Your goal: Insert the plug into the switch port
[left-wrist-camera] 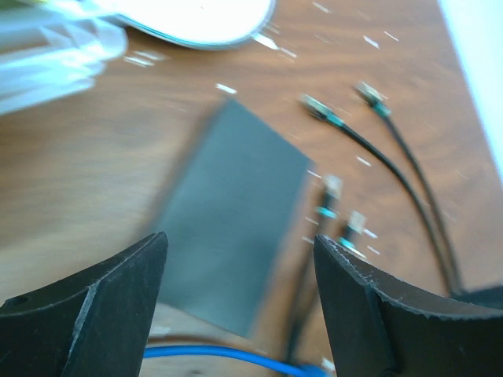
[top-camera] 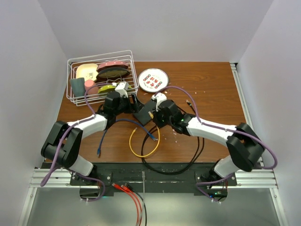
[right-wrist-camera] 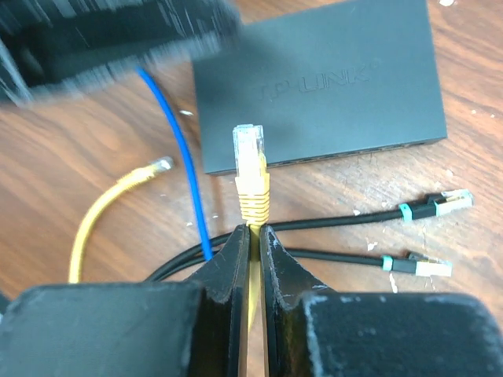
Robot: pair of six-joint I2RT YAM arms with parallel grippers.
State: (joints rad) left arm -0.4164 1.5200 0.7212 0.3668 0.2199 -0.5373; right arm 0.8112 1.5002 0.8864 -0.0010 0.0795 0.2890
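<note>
Right end effector (right-wrist-camera: 253,229) grips the plug (right-wrist-camera: 249,153); switch (right-wrist-camera: 314,86) ports indiscernible.

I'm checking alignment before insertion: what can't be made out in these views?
- Port row: right wrist view shows the switch from above; its near edge is too thin and dark.
- Left wrist view: switch smeared by motion blur.
- Top view: left arm and right arm cover most of the switch; yellow plug too small.

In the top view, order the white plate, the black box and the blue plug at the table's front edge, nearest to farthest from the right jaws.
1. Black box: in the middle, directly ahead.
2. White plate: behind the box, toward the wall.
3. Blue plug: far off, front left.
</note>
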